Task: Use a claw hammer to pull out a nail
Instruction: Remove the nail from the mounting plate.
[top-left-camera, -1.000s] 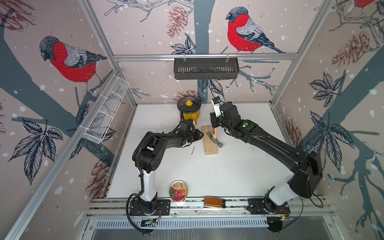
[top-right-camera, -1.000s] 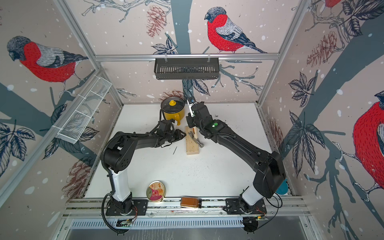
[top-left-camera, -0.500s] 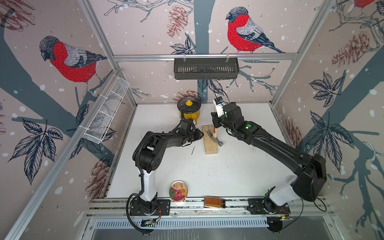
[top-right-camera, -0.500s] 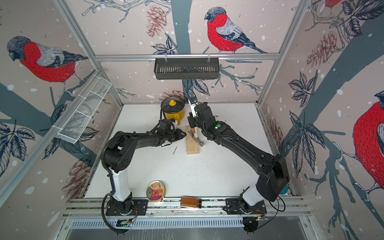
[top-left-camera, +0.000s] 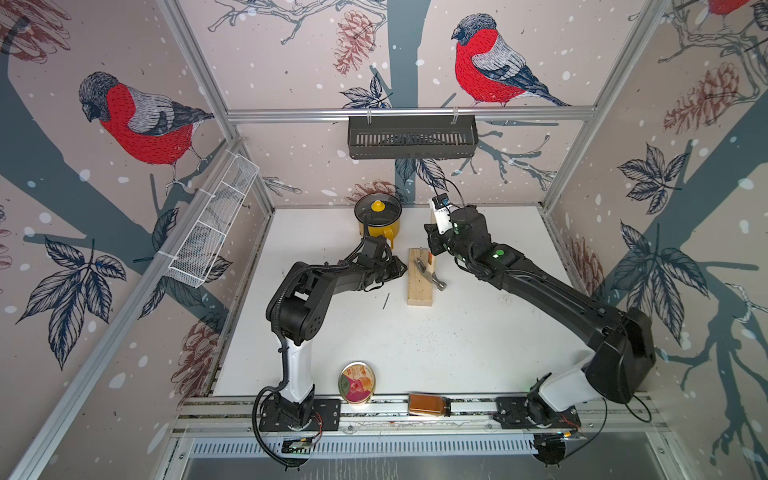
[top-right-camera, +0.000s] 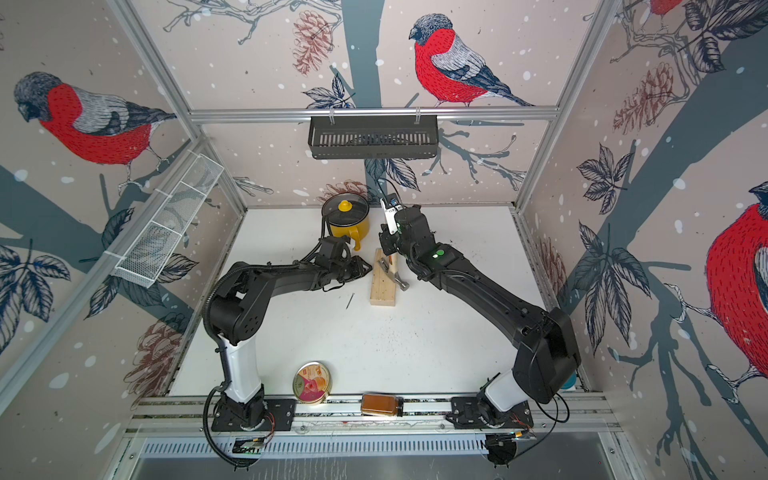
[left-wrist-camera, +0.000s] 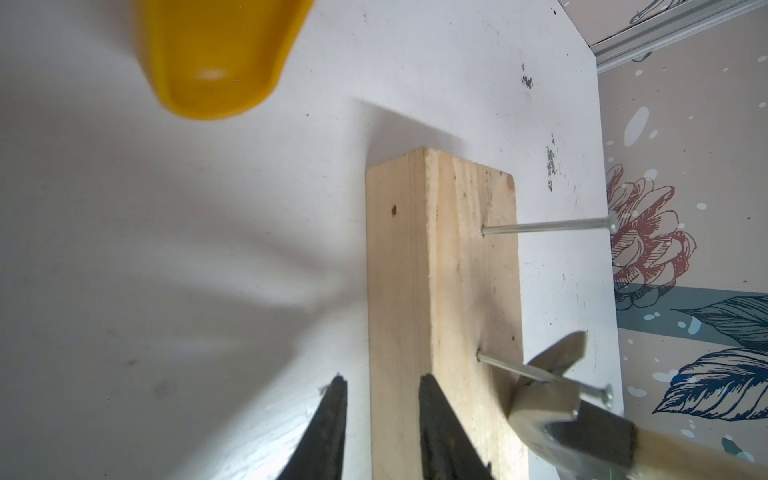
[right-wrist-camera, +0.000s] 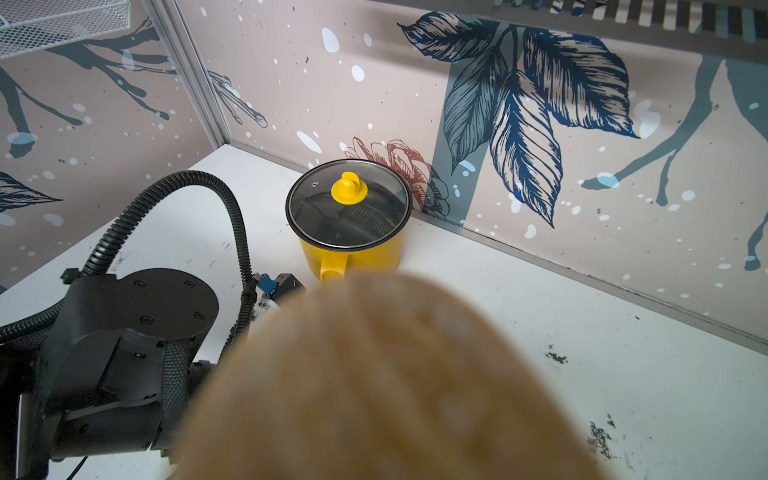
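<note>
A wooden block (top-left-camera: 419, 291) (top-right-camera: 382, 291) lies on the white table with two nails standing out of its top face. The claw hammer (top-left-camera: 432, 276) (top-right-camera: 395, 276) rests its grey head on the block. In the left wrist view its forked claw (left-wrist-camera: 552, 357) sits around the nearer nail (left-wrist-camera: 507, 365); the farther nail (left-wrist-camera: 544, 225) stands free. My right gripper (top-left-camera: 434, 249) (top-right-camera: 388, 249) is shut on the pale handle (right-wrist-camera: 374, 395), which fills the right wrist view as a blur. My left gripper (top-left-camera: 400, 270) (left-wrist-camera: 382, 376) stands part open at the block's left edge, one finger (left-wrist-camera: 436, 428) over the top face, the other beside it.
A loose nail (top-left-camera: 386, 300) lies on the table left of the block. A yellow lidded pot (top-left-camera: 378, 220) (right-wrist-camera: 349, 224) stands behind my left gripper. A round tin (top-left-camera: 356, 382) and an amber jar (top-left-camera: 428, 404) sit at the front rail. Wire baskets hang on the left and back walls.
My right wrist has shifted slightly to the right with the hammer handle. The hammer head has shifted slightly and the block has turned a little; my left arm has stayed in place.
</note>
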